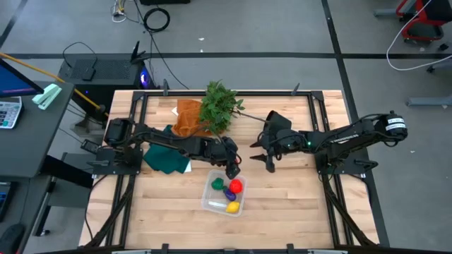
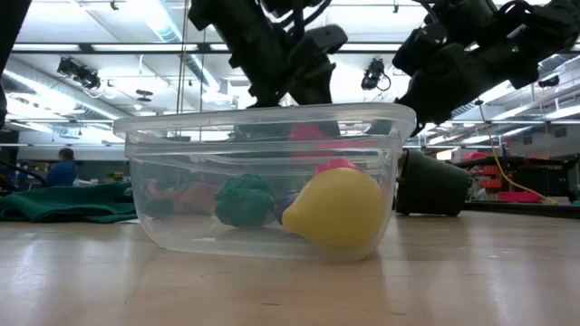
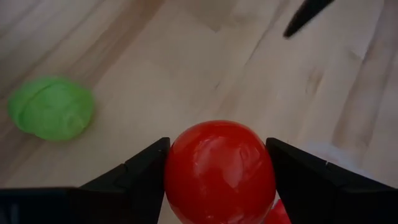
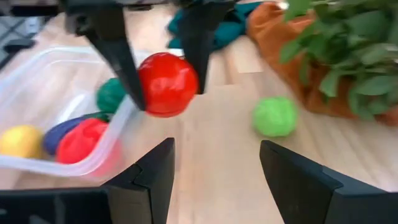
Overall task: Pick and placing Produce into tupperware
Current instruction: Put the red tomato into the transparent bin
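Observation:
The clear tub sits at the table's middle near side. It holds a dark green piece, a red one, a purple one and a yellow one. My left gripper hangs over the tub's far rim, shut on a red ball. A light green ball rests on the wood beyond the tub, near the plant. My right gripper hovers open to the right of the tub's far end, touching nothing. My left gripper pinches the red ball between its two fingers, one on each side at its widest part. The fingers come from above, pointing down. The ball is lifted clear, just above the tub's far rim.
A leafy plant lies on its side at the far middle of the table, and its black pot shows in the low view. An orange cloth and a dark green cloth lie left of it. Bare wood lies right of the tub.

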